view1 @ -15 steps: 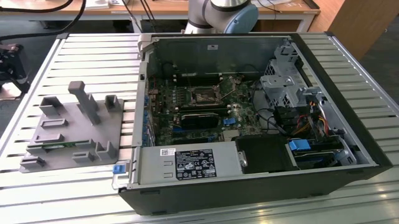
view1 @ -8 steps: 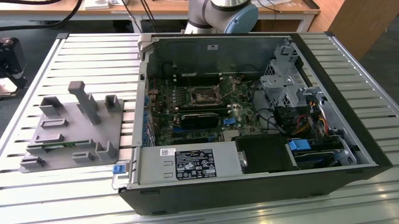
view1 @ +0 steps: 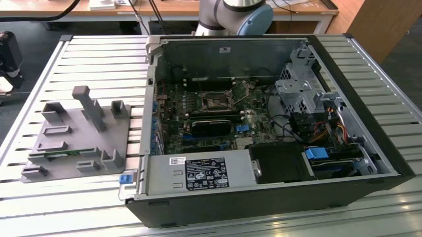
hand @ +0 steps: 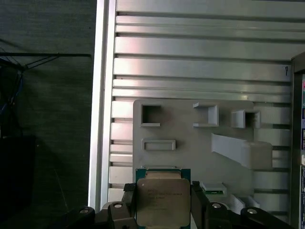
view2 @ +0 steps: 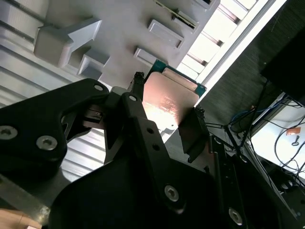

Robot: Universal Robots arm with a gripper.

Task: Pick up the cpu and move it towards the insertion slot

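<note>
In both wrist views the cpu, a flat square chip with a shiny metal top and a green rim, sits between the black fingers of my gripper. The gripper is shut on the cpu's two opposite edges. It hangs above the grey holder block, close to the slatted table's edge. The insertion slot, a square black socket in a silvery frame, lies on the motherboard inside the open computer case, off toward the exterior view's right of the holder block.
The grey holder block has several raised posts and pockets, and a narrow green strip rests in one. The arm's base stands behind the case. Cables, drive cages and a power supply crowd the case. Dark floor lies beyond the table edge.
</note>
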